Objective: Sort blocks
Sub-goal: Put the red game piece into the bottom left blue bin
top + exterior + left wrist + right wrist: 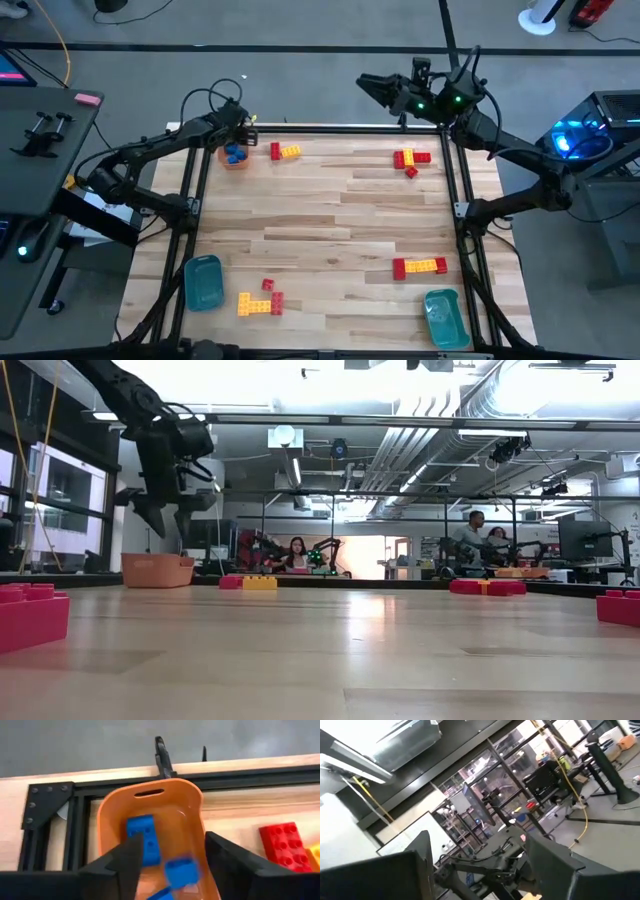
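High view is showing the left gripper (238,137) hanging over the orange tray (235,160) in the upper left of the frame, with a few blue blocks (234,154) sitting inside it. In the left wrist view the fingers (125,862) are standing apart with nothing between them, and the blue blocks (145,837) are lying in the tray (150,802) right below. The right gripper (372,86) is parked up past the top edge of the desk (330,215), upper middle of the frame, pointing out at the room; its wrist camera is showing the fingers (555,860) spread apart and gripping nothing. The rest of the blocks are sitting all over the desk: a red and yellow row (285,151) just right of the orange tray, a red and yellow cluster (411,160) in the upper right, another red and yellow row (419,266) in the lower right, and a yellow and red bunch (261,300) at the lower left. Two teal trays are lying at the bottom, one lower left (203,282) and one lower right (443,317). Low view is catching the left gripper (168,518) just above the orange tray (157,570), and a couple of people (296,553) are sitting in the room behind.
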